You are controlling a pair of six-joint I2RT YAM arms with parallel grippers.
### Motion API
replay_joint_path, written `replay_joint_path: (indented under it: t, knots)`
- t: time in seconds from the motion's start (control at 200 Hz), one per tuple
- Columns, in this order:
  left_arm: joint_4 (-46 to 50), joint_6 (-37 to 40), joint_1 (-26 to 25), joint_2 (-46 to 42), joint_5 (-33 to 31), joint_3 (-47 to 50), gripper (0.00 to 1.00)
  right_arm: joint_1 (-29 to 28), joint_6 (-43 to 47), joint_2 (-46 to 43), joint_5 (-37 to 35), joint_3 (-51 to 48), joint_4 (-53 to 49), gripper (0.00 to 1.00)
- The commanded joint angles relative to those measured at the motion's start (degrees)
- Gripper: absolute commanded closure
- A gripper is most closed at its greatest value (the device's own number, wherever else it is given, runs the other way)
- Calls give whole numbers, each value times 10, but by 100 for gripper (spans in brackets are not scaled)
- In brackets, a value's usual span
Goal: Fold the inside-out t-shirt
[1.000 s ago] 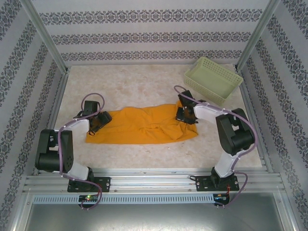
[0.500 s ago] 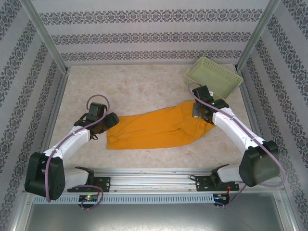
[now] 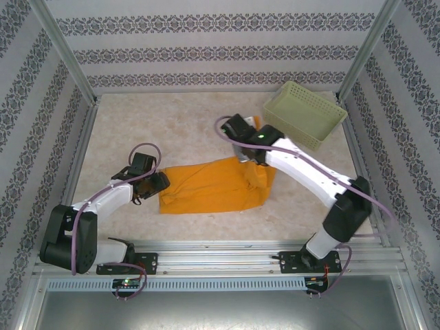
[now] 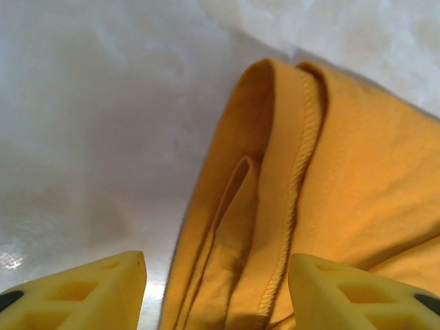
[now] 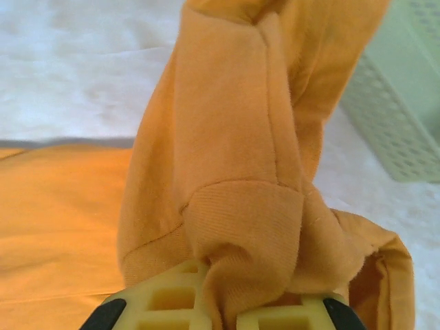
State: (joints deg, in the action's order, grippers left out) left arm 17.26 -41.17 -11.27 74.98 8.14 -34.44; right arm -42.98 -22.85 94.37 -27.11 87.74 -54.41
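One fold begun: right gripper [image 5: 220, 313] clamps soft orange-yellow cotton t-shirt [image 3: 206, 192] (end lifted); left gripper [image 4: 216, 275] parted, folding unfinished.

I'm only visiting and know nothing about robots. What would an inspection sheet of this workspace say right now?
Surface: pale marbled table, no spills seen.
Job's things: orange t-shirt, bunched into a long band, its right end lifted off the table.
Clutter: pale green lattice basket at the far right corner.
Grippers: left gripper open over the t-shirt's left edge, not gripping it; right gripper shut on the t-shirt's raised end.
Cables: a purple cable loops over each arm; no snag seen.
Surroundings: patterned walls on three sides, metal frame posts at the corners.
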Motion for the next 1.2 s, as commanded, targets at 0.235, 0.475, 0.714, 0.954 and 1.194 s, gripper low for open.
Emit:
replay_joint_path:
  t: [0.235, 0.475, 0.714, 0.954, 1.194]
  knots:
    - [-98, -6, -20, -5, 64, 68, 56, -65, -127, 148, 162, 87, 57, 100]
    - [-132, -14, -49, 7, 68, 84, 61, -95, -184, 187, 235, 111, 121, 100]
    - [-145, -19, -56, 3, 70, 92, 66, -105, -219, 233, 266, 148, 145, 100]
    - [-152, -22, -57, -7, 68, 102, 70, -123, -249, 267, 283, 174, 172, 100]
    - [-104, -31, -56, -62, 19, 109, 65, -126, -242, 279, 313, 195, 180, 68]
